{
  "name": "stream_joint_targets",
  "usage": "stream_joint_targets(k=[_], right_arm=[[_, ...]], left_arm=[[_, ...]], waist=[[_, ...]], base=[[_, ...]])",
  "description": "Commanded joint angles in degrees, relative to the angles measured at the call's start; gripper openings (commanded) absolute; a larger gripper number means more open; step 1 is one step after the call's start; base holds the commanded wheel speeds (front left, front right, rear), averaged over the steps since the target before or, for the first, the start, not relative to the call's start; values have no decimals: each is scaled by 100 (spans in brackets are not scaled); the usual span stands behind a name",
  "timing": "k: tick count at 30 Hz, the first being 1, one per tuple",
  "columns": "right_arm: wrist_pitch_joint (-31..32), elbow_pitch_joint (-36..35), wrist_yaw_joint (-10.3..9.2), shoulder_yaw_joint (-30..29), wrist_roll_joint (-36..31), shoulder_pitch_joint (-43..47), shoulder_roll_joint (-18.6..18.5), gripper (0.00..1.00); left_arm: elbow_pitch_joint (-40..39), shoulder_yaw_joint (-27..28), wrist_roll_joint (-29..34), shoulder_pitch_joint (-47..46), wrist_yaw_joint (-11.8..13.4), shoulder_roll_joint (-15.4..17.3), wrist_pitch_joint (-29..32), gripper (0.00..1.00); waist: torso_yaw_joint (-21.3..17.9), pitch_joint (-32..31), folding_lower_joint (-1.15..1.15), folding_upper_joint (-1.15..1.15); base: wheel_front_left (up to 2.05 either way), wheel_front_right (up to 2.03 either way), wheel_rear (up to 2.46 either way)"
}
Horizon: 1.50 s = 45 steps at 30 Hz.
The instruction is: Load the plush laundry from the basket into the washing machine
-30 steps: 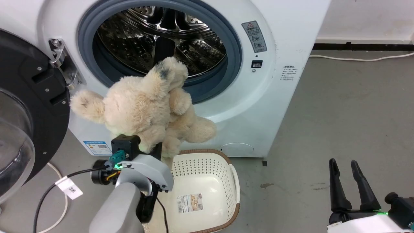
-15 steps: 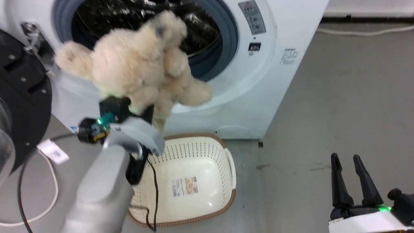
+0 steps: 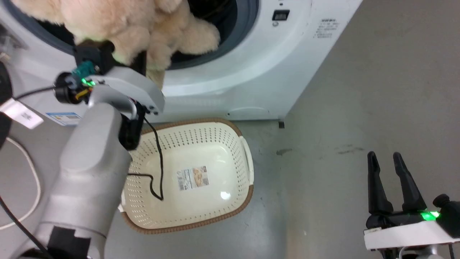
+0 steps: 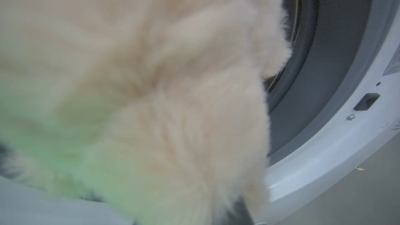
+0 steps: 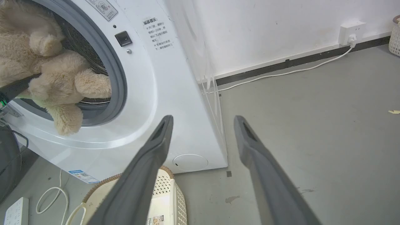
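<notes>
While its dark fingers are sunk in long fur, the left hand (image 3: 118, 59) is clenched on the fluffy cream-beige plush laundry (image 3: 118, 21) from below, at the upper left of the head view. One finger (image 3: 142, 62) shows beside a dangling limb. The fingertips themselves are hidden.

In the left wrist view the fur (image 4: 140, 109) is blurred and very close, tinted green at the lower left.

The plush lies partly within the grey rubber-ringed round port of the large white front-loading washing machine (image 3: 251, 72). In the right wrist view, at the upper left, one paw of the plush (image 5: 56, 81) hangs over the ring's lower edge onto the white front (image 5: 162, 93).

Below the arm, at the lower centre of the head view, the oval cream perforated plastic basket (image 3: 215, 136) with its brown woven-look rim sits on the grey floor (image 3: 359, 90), just in front of the machine. A printed label sticker (image 3: 192, 177) lies on its bottom, and a thin black cable (image 3: 158, 162) from the left arm droops across its left half.

At the lower right, well apart from the basket, the right hand (image 3: 384, 155) is released, with its two fingers parted above bare floor. Its own view (image 5: 203, 118) looks past them to a white wall socket (image 5: 349, 32).
</notes>
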Motion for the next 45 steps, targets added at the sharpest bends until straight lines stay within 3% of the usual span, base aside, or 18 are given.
stream_joint_targets(k=[1, 20, 45], right_arm=[[-25, -40, -4, 15, -11, -90, -1, 100], [-25, -416, -4, 168, 168, -313, -1, 100], [-25, -1058, -4, 342, 377, -35, -1, 100]], left_arm=[[-3, 20, 25, -142, -45, 33, -74, 0], [404, 103, 338, -2055, -197, 776, -70, 0], [377, 11, 598, -3572, -116, 1689, 342, 0]], waist=[[-104, 173, -1, 0], [-707, 1411, -1, 0], [-1373, 2466, -1, 0]], base=[[0, 0, 0], [0, 0, 0], [0, 0, 0]])
